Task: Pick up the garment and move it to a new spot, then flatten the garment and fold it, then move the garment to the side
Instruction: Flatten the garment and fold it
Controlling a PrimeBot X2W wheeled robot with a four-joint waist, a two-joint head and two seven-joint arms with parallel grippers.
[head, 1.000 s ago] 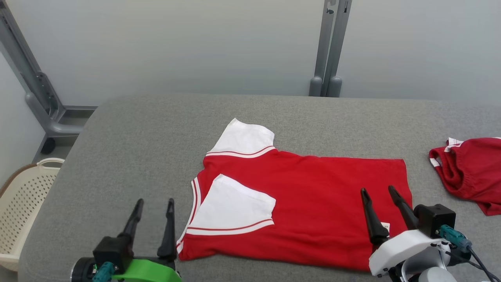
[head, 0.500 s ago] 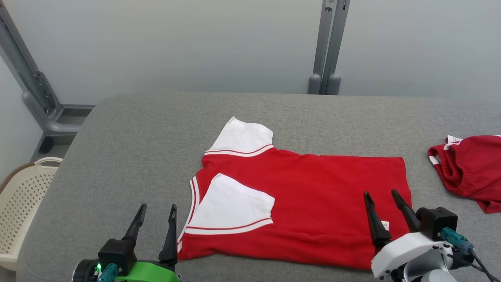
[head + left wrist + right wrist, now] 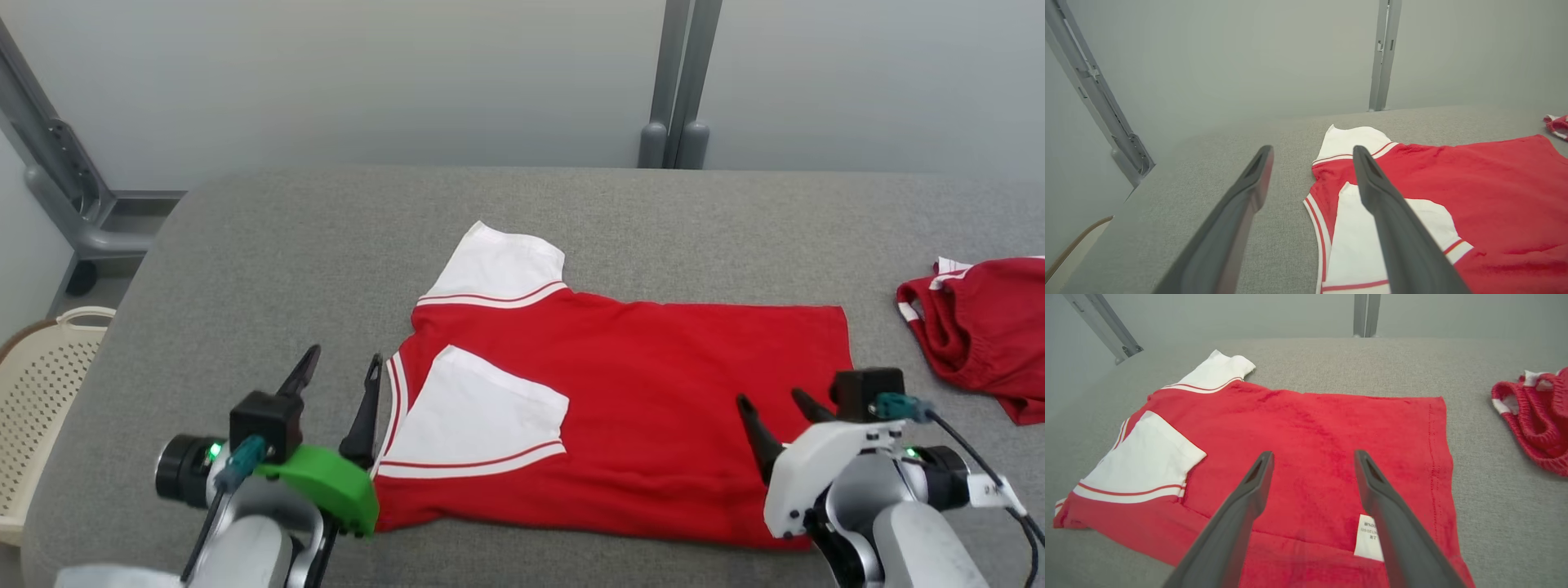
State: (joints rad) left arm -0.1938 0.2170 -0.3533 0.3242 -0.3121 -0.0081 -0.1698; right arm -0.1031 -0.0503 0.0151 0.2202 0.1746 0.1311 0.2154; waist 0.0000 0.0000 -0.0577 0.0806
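Garment [image 3: 653, 392] part-folded near table [image 3: 286, 245] front edge; left gripper [image 3: 344, 354], right gripper [image 3: 768, 397] both spread, empty. Risk: uneven pinches could skew next fold, pulling sleeve loose.

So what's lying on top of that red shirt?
One white sleeve is folded onto the shirt, and a small label shows near its hem. The cloth under the sleeve is hidden.
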